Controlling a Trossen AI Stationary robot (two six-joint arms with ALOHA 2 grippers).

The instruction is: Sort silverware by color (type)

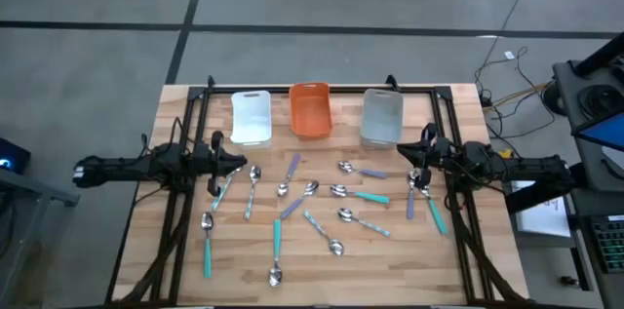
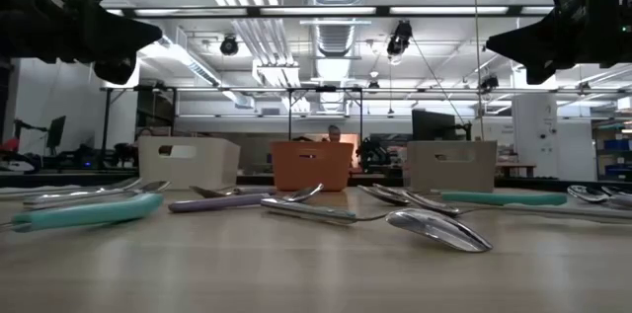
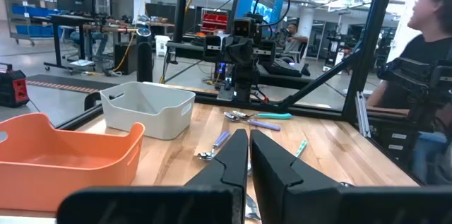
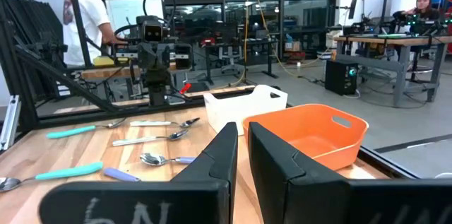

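The silverware, several small spoons with metal bowls, lies flat and scattered on the wooden table (image 1: pixel 185 104). Some handles are teal (image 1: pixel 276 241), some purple (image 1: pixel 292 166), some pale and patterned (image 1: pixel 252 197). Spoons also lie under each gripper. My left gripper (image 1: pixel 239 161) hovers at the table's left side, shut and empty, pointing level toward the middle. My right gripper (image 1: pixel 405 156) mirrors it at the right side, shut and empty. In the wrist views, the left gripper (image 3: pixel 249 136) and the right gripper (image 4: pixel 242 128) each show nothing between the fingers. Both hang well above the spoons in the low view.
Three bins stand in a row at the far edge: white (image 1: pixel 252 117), orange (image 1: pixel 310 109) and grey (image 1: pixel 381 116). A black frame (image 1: pixel 195 104) borders the table. People show in the room beyond, two past each side of the table.
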